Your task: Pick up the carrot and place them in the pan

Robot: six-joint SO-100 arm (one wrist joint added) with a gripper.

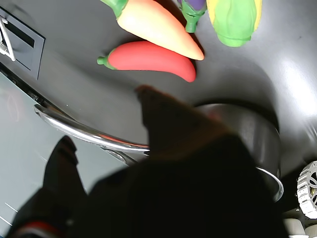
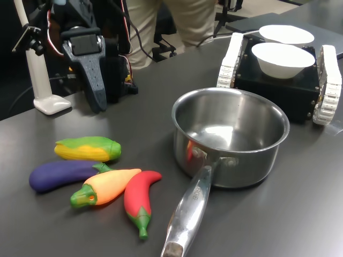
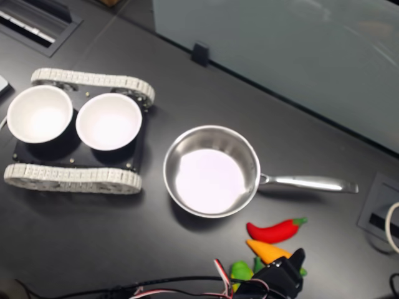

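In the first exterior view, going left to right, the pincer point(image 2: 95, 80) is hanging at the far left edge of the dark tabletop point(image 2: 300, 203), well above the toys, and whether its jaws are wide or narrow I cannot tell from any view. Near the front left the corn point(image 2: 88, 149) is lying furthest back, then the purple eggplant point(image 2: 61, 174), then the carrot point(image 2: 107, 186), with the red chili point(image 2: 140, 199) pressing against the carrot's right flank. Further right the pan point(image 2: 230, 134) is standing empty, its handle pointing toward the camera, and behind it two white bowls point(image 2: 281, 59) are sitting on a small tracked vehicle point(image 2: 278, 85).

The step in hand looks like the approach, with nothing grasped yet. Since the carrot is lying wedged between eggplant and chili, the pincer would do best coming down over the carrot's thick middle with its jaws set across the width, closing gently so the smooth plastic is not squirting out and the chili is not being dragged along.

The wrist view is showing the carrot point(image 1: 161, 27) and chili close up beyond the dark pincer point(image 1: 106, 134), but not the pan's inside. The second exterior view is showing the pan point(image 3: 212, 171) empty from above, while the arm is hiding the eggplant there.
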